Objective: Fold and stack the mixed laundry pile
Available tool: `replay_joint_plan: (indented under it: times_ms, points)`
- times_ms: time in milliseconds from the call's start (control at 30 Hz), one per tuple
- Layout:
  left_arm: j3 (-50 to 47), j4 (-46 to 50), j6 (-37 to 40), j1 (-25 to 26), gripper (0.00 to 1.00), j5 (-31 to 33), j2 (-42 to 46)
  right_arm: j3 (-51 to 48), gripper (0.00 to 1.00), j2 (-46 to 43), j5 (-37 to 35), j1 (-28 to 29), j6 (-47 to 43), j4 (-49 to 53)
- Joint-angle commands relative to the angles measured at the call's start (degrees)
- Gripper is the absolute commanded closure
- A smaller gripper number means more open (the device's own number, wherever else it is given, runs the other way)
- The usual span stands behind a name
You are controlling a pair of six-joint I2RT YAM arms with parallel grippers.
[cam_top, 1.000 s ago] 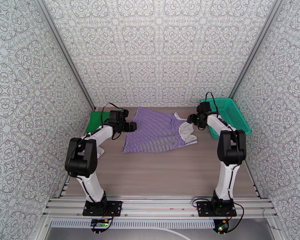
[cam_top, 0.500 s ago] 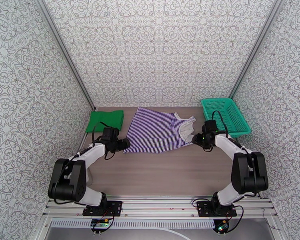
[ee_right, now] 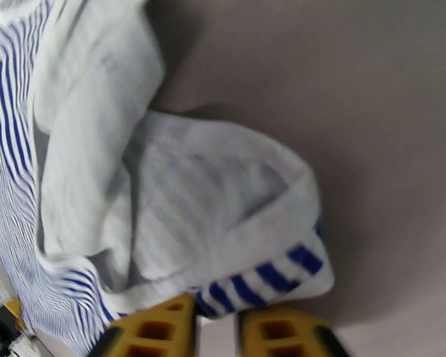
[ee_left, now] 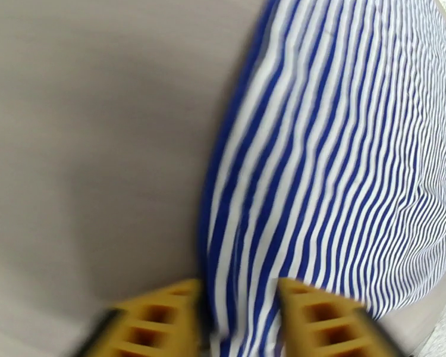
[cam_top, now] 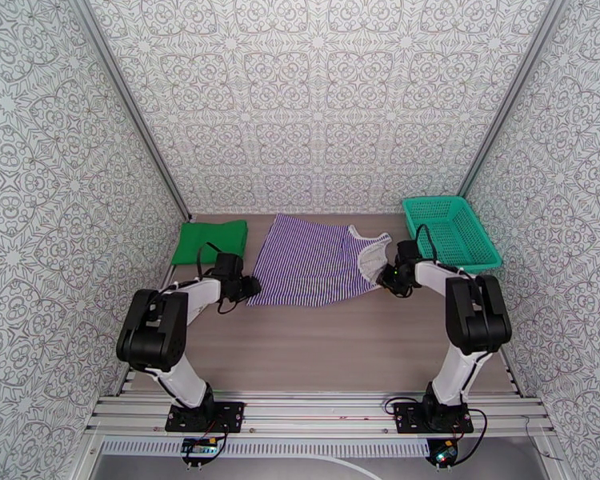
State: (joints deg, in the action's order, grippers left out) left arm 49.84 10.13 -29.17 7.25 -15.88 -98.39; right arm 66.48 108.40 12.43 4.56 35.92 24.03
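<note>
Now, at the left gripper [ee_left: 241,296]: jaws still partly open around the near left hem corner of the striped shirt [cam_top: 312,262]. At the right gripper [ee_right: 216,313]: jaws drawn almost together on the near shoulder corner, where white trim meets a striped edge. Between the two grips the shirt lies spread flat on the table [cam_top: 324,354], hem to the left, neck opening to the right, far edge close to the back wall.

Judged handling: light, thin and limp. It will sag between the grippers and crease wherever unsupported, so corners and hems are the sound places to hold.

Appearance: fine purple-blue and white stripes, with white binding at neck and armholes. The neck area is rumpled and partly turned inside out.

Outward to the left, near the shirt, a plain green cloth [cam_top: 212,240] lies as a flat rectangle at the table's far left. Outward to the right, a teal mesh basket [cam_top: 438,203] stands at the far right corner, apart from the shirt.
</note>
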Motion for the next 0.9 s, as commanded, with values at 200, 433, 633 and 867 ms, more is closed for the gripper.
replay_joint_plan:
  times_ms: [200, 433, 633, 867]
  points:
    - [-4.0, -1.6, -1.1, 3.9, 1.00, -3.6, 19.1, 4.7, 1.00, -9.3, -6.6, 0.4, -6.1, 10.6]
    - [-2.1, 9.4, -1.0, 6.1, 1.00, -0.9, 28.6, 5.9, 1.00, -22.4, -9.9, 0.5, -9.5, 22.5]
    - [1.0, 10.7, 1.8, 4.1, 1.00, -0.5, 22.6, 13.6, 1.00, -13.1, -9.0, 0.4, -11.9, 25.0]
    - [-2.8, 8.1, 0.1, 4.5, 0.53, 2.7, 15.9, 8.9, 0.56, -3.7, -5.7, 0.4, -9.8, 18.7]
